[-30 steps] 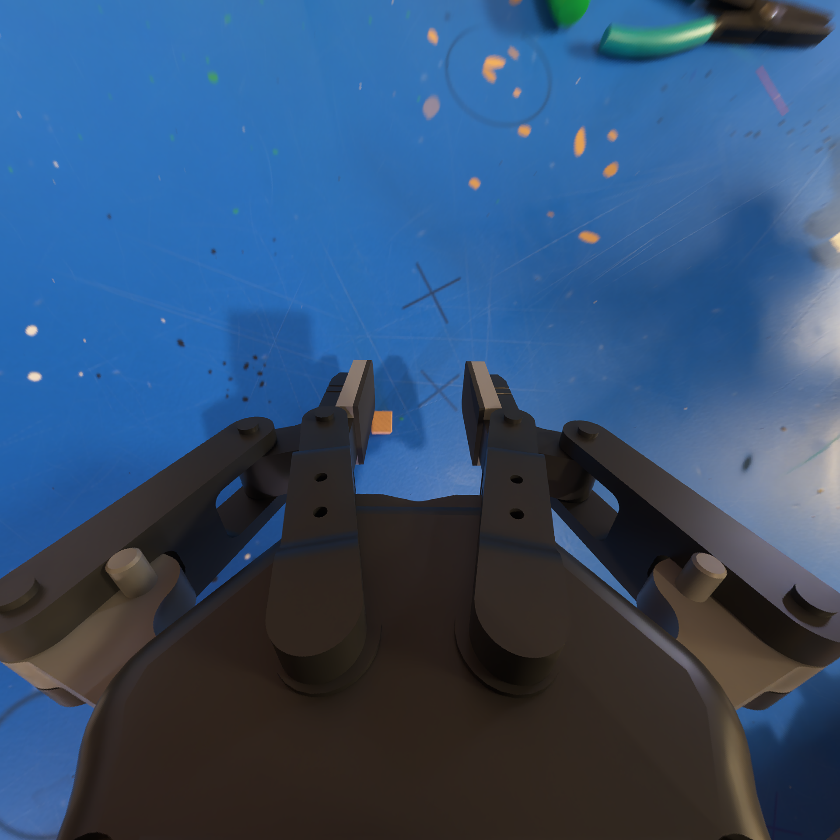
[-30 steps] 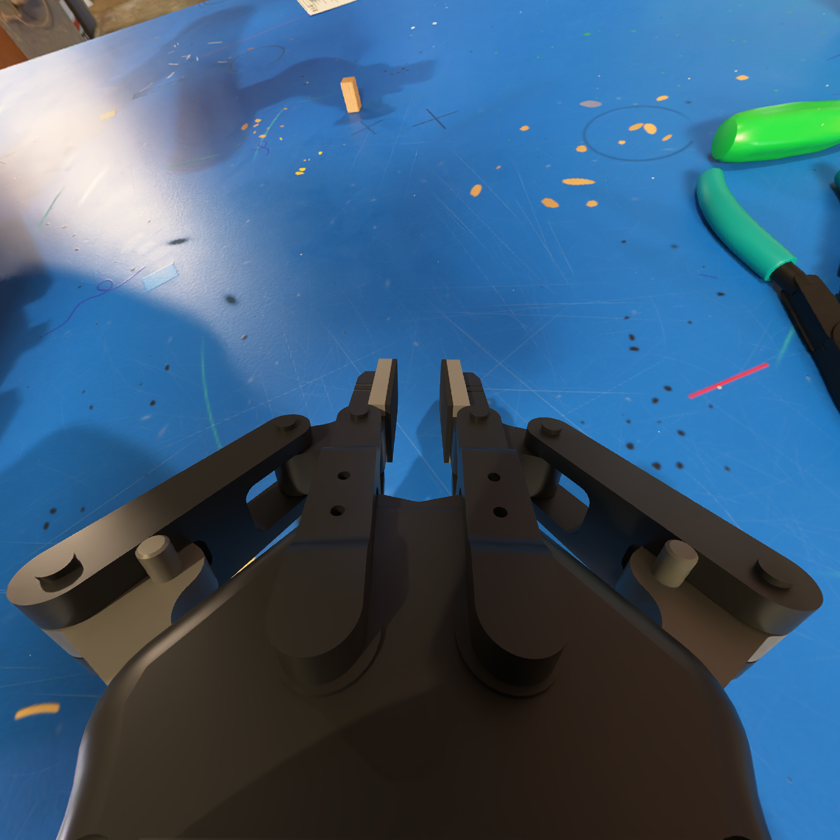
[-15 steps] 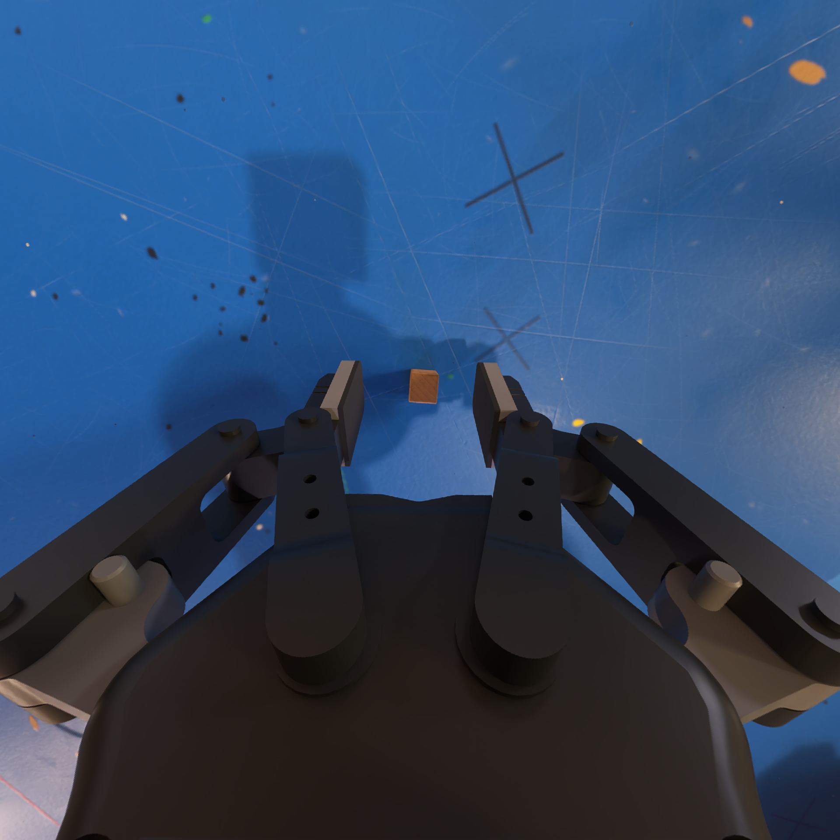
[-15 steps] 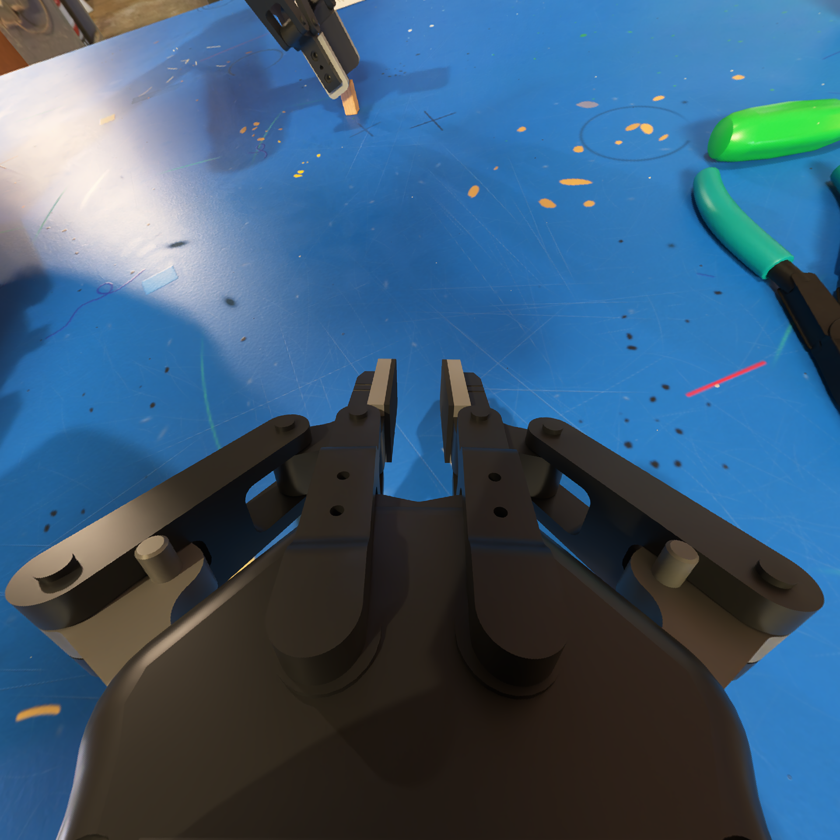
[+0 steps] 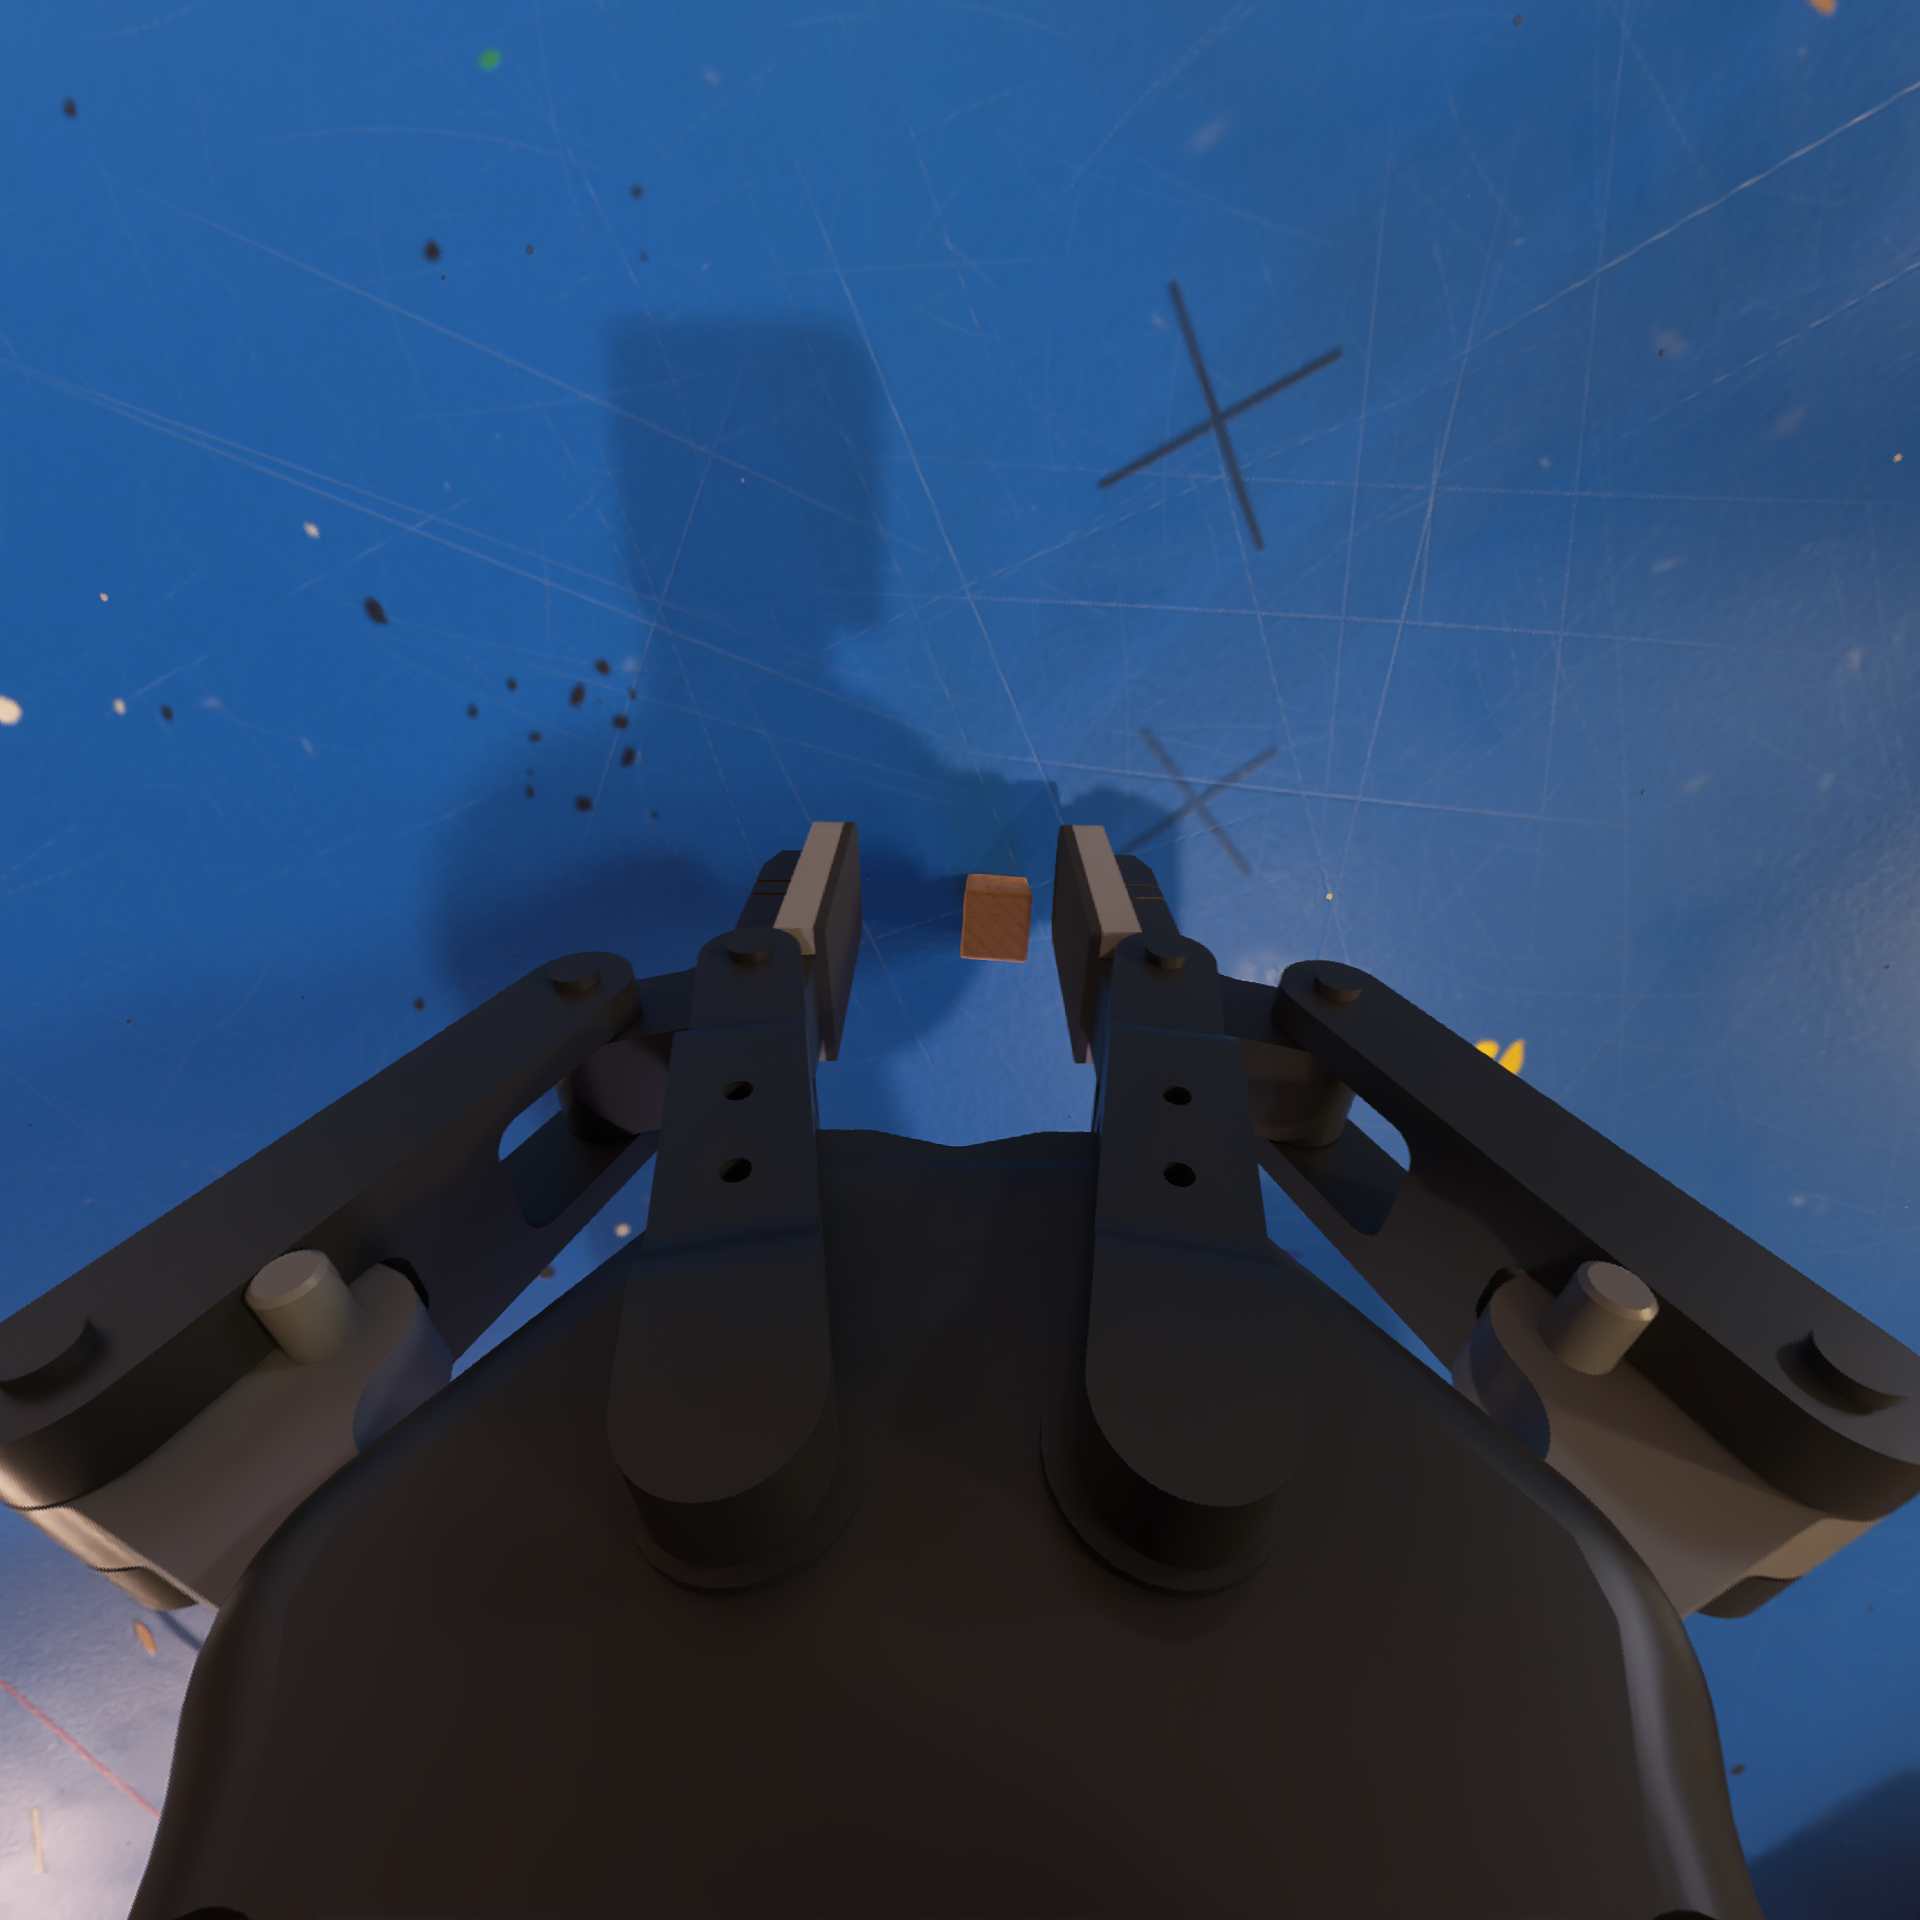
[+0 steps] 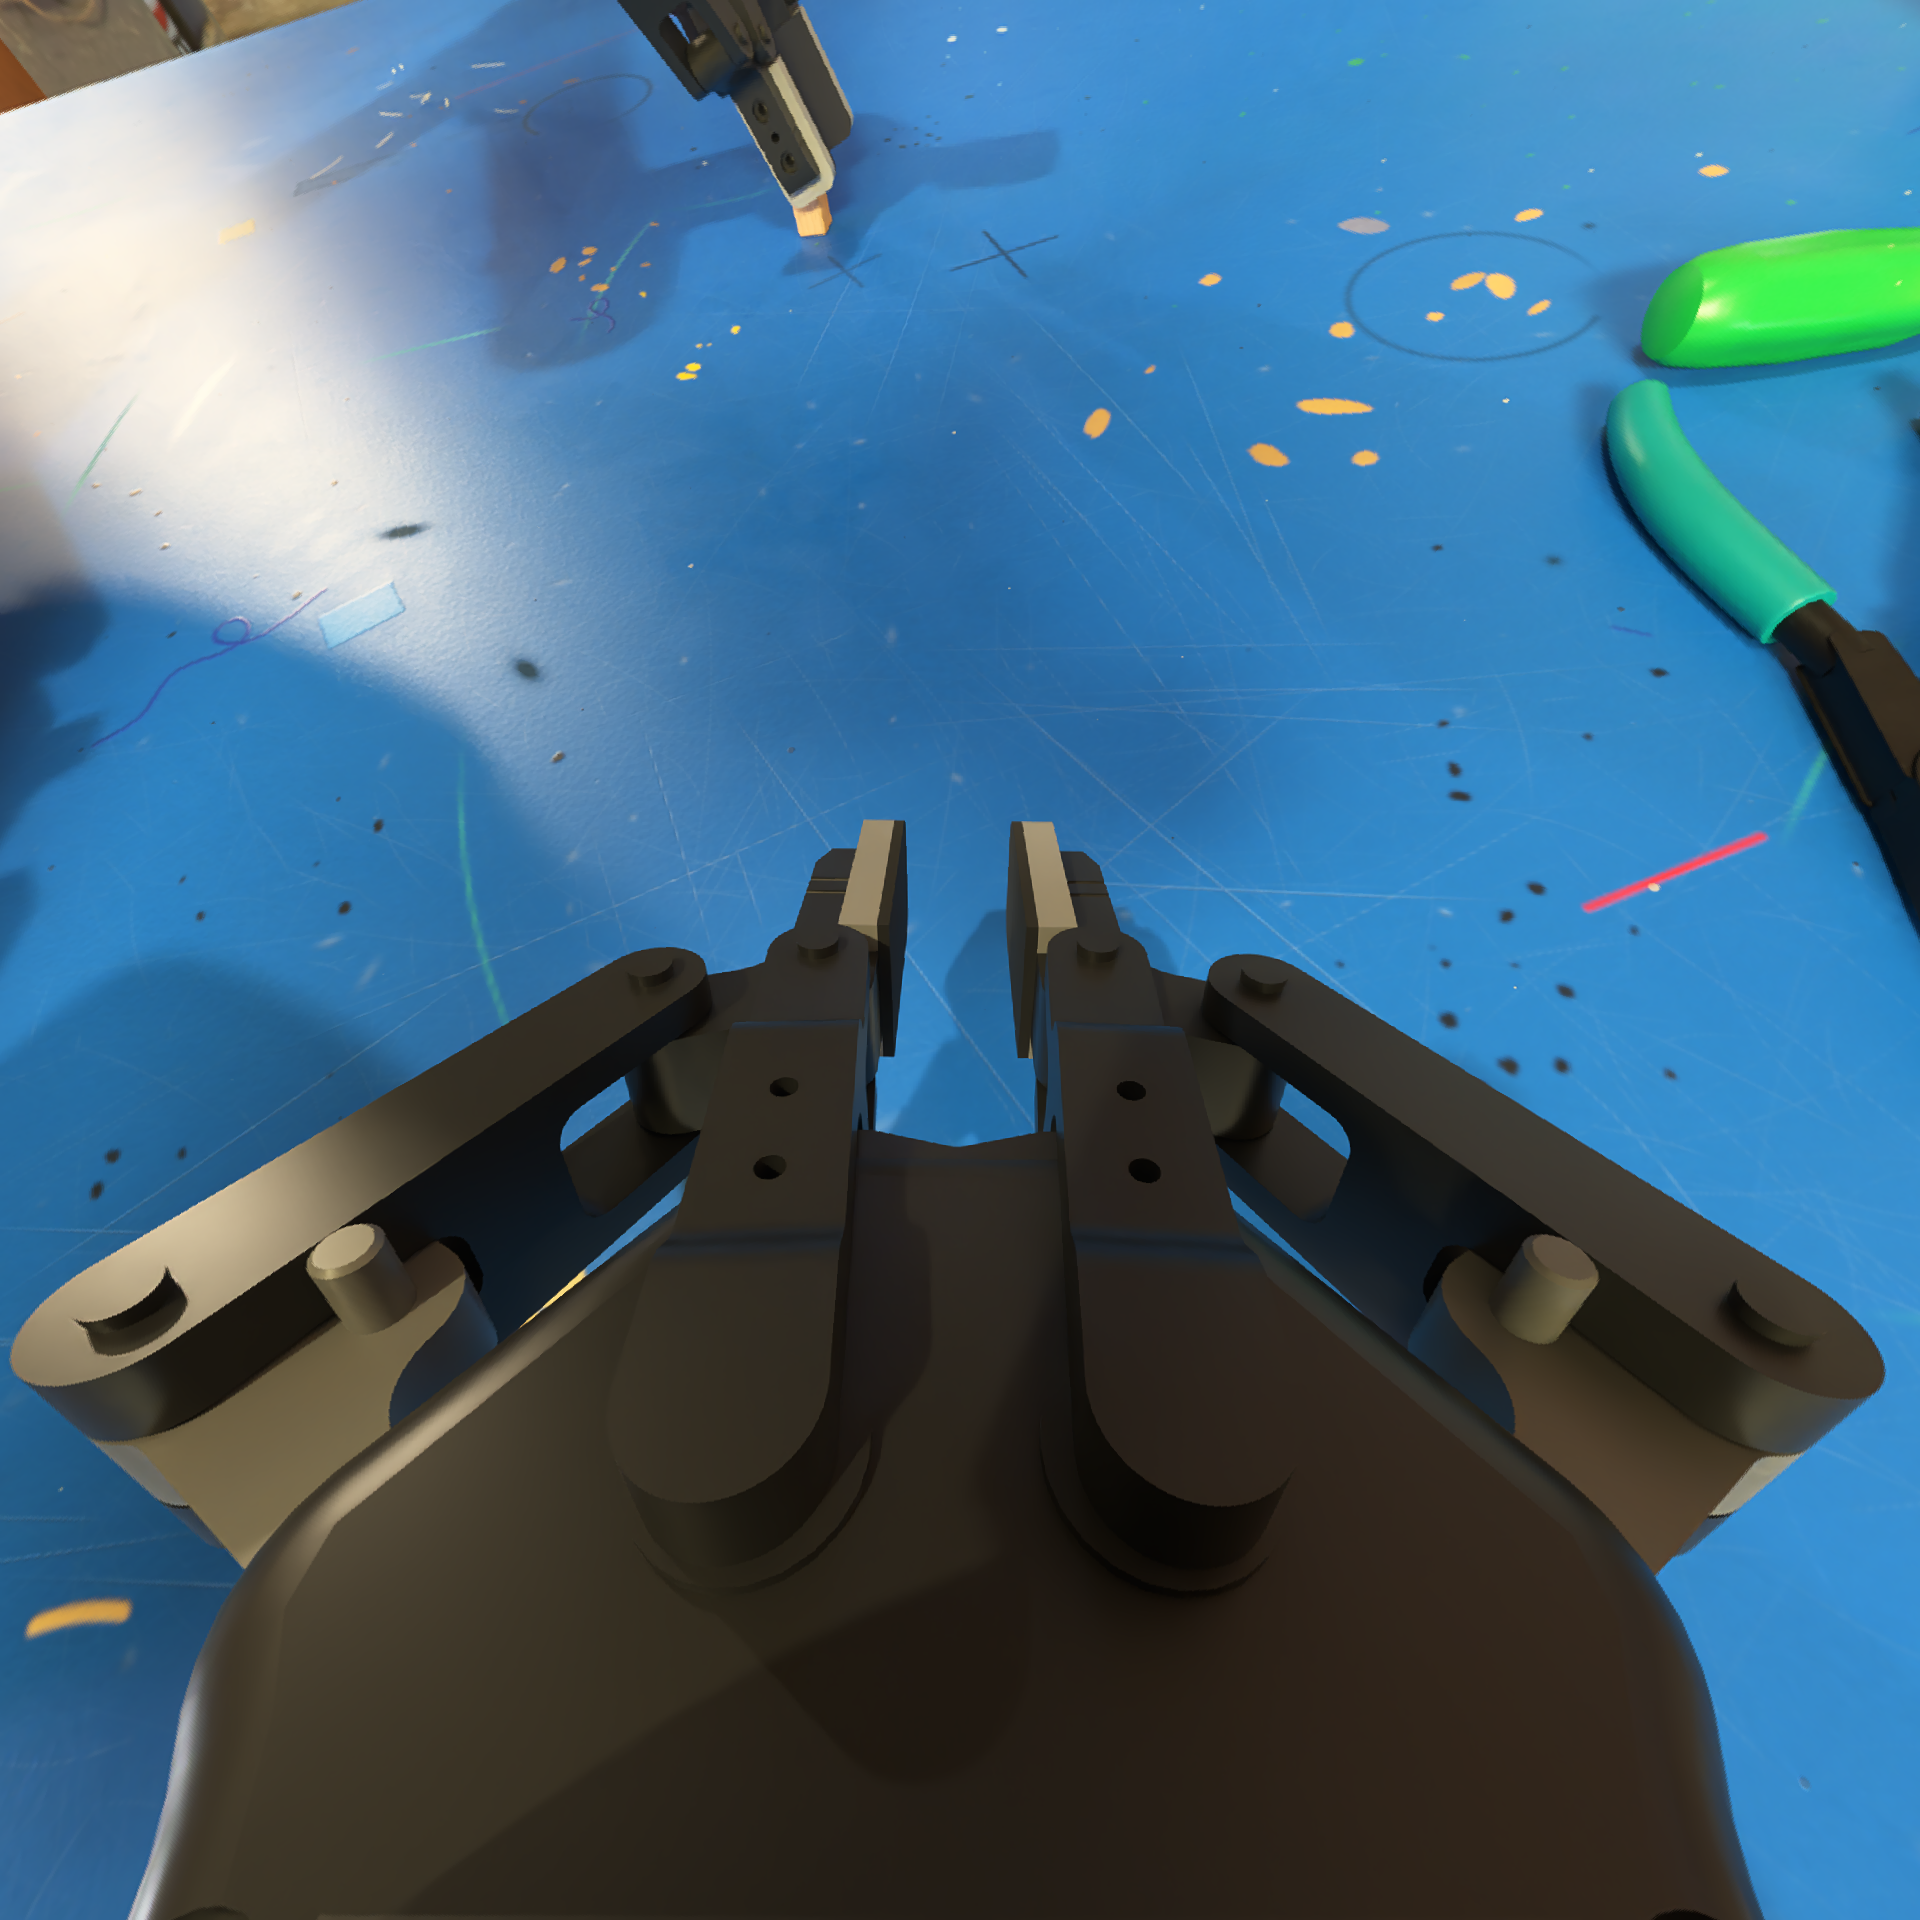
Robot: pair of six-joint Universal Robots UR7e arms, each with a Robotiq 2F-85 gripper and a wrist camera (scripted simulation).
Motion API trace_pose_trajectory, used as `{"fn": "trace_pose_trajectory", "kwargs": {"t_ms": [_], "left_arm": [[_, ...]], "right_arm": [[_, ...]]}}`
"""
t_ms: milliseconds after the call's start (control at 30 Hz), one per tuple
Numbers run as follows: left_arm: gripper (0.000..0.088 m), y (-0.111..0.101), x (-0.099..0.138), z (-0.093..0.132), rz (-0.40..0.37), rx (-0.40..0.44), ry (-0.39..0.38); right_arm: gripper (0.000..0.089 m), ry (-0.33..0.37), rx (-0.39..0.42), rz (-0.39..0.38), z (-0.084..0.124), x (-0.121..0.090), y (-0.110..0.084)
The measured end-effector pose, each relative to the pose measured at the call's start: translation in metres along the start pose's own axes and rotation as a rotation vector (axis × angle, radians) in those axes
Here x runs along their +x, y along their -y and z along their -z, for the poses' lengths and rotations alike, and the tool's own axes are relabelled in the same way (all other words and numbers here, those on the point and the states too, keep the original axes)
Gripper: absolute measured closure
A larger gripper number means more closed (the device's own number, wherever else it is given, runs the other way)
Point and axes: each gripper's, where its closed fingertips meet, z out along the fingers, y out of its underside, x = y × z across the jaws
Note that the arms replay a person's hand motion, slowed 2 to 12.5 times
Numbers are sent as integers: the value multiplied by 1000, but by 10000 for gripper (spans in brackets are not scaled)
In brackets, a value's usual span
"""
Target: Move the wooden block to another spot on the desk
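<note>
A small wooden block (image 5: 994, 917) stands upright on the blue desk (image 5: 1455, 727). My left gripper (image 5: 956, 904) is open and hangs over it, with the block between the fingers, nearer the right one and touching neither. In the right wrist view the block (image 6: 814, 219) shows far off under the left gripper (image 6: 800, 187). My right gripper (image 6: 956, 883) is open with a narrow gap, empty, low over the desk.
Green-handled pliers (image 6: 1725, 551) and a bright green object (image 6: 1787, 296) lie at the right of the right wrist view. Two drawn crosses (image 5: 1216, 416) mark the desk just beyond the block. The desk's far edge (image 6: 156, 62) runs at top left.
My left gripper has come down closer over the block, which now sits between its fingers, and its fingers have drawn a little closer. The right gripper has not moved.
</note>
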Motion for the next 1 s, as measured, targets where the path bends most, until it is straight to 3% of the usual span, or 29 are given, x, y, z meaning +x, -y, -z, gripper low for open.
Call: {"fn": "trace_pose_trajectory", "kwargs": {"t_ms": [133, 367, 600, 767, 1000], "left_arm": [[606, -1, 0, 0, -9, -9, 5], [616, -1, 2, 0, -5, -20, 3], [541, -1, 7, 1, 1, -24, -19], [535, -2, 7, 1, -5, -27, -8], [659, -3, 8, 1, -29, -44, 8]], "right_arm": [[716, 2, -5, 5, 0, -1, -1], [715, 5, -12, 11, -1, -3, -1], [715, 8, -20, 16, -2, -4, -2], [715, 7, -23, 22, -2, -5, -3], [715, 6, -26, 24, -3, -5, -3]]}}
